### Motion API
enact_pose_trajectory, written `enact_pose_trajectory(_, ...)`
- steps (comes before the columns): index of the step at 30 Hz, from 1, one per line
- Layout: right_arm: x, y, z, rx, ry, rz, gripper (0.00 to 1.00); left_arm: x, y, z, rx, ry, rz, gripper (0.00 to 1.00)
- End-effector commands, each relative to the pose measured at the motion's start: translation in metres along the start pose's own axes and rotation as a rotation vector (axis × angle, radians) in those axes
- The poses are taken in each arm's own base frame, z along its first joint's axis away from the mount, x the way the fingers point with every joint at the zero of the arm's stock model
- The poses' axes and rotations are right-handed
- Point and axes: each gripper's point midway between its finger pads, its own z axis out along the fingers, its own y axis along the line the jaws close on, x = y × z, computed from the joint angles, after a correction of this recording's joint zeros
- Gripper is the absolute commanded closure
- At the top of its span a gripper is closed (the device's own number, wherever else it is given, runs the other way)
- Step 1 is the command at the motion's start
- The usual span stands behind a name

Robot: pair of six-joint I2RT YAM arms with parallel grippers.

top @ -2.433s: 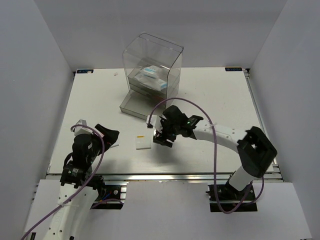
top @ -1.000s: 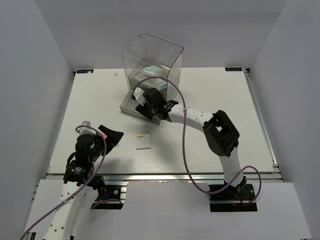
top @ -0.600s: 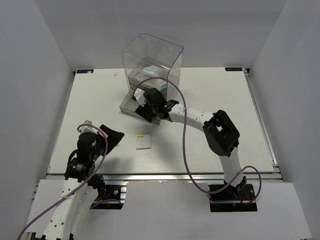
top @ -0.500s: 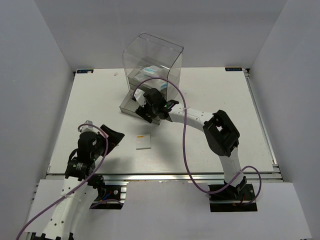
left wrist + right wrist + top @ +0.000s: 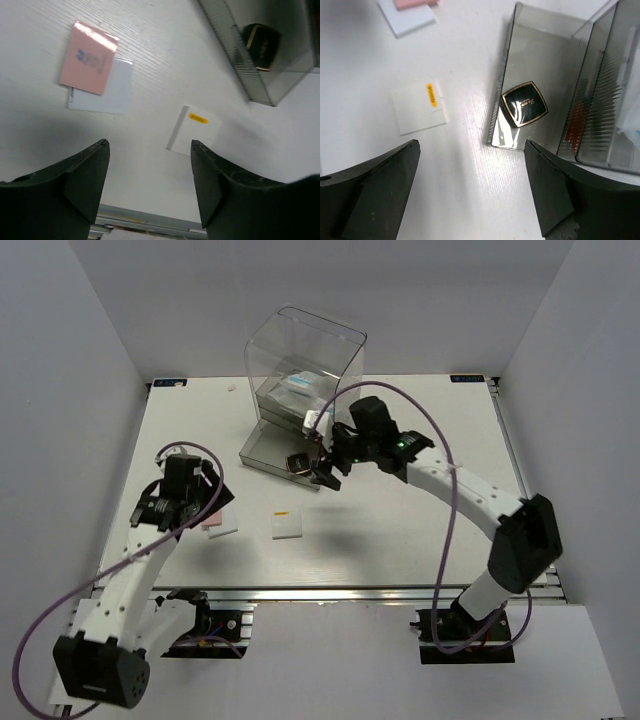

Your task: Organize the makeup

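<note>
From above, my right gripper [image 5: 322, 462] hangs at the near right corner of the pulled-out clear drawer [image 5: 262, 452], fingers spread and holding nothing. The black compact [image 5: 297, 462] lies inside that drawer, just beside my fingertips. My left gripper [image 5: 205, 498] hovers near the left edge of the table [image 5: 420, 530], also spread and empty. Bare tabletop runs wide to the right.

Through my left wrist, the pink pad [image 5: 89, 57] overlaps a white pad [image 5: 107, 95] (pink on top, edges askew). The yellow-labelled pad [image 5: 194, 131] lies apart from them, short of the drawer's front edge.

Through my right wrist, the compact sits flat, turned cornerwise, by the drawer's near wall, with thin red sticks [image 5: 575, 120] in the compartment behind
</note>
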Motion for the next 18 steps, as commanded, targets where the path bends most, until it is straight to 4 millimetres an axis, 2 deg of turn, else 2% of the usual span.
enact_pose_trajectory(1, -0.006, 0.034, -0.018, -0.137, -0.104, -0.001, 0.11, -0.005, 0.034, 0.005, -0.217, 0.029, 0.088, 0.19)
enact_pose_trajectory(3, -0.001, 0.037, -0.024, -0.129, -0.105, 0.045, 0.11, -0.008, 0.038, 0.012, -0.271, 0.052, 0.134, 0.04)
enact_pose_trajectory(4, -0.003, 0.035, -0.031, -0.114, -0.119, 0.05, 0.11, -0.01, 0.038, 0.016, -0.279, 0.059, 0.156, 0.02)
enact_pose_trajectory(5, 0.006, 0.038, -0.033, -0.114, -0.108, 0.067, 0.11, -0.014, 0.037, 0.018, -0.291, 0.057, 0.173, 0.02)
enact_pose_trajectory(9, 0.014, 0.037, -0.042, -0.089, -0.114, 0.1, 0.11, -0.016, 0.042, 0.04, -0.347, 0.124, 0.293, 0.02)
enact_pose_trajectory(12, 0.017, 0.035, -0.046, -0.079, -0.114, 0.121, 0.11, -0.019, 0.044, 0.051, -0.369, 0.132, 0.354, 0.02)
enact_pose_trajectory(18, 0.018, 0.031, -0.053, -0.06, -0.128, 0.147, 0.11, -0.011, 0.049, 0.077, -0.364, 0.195, 0.437, 0.02)
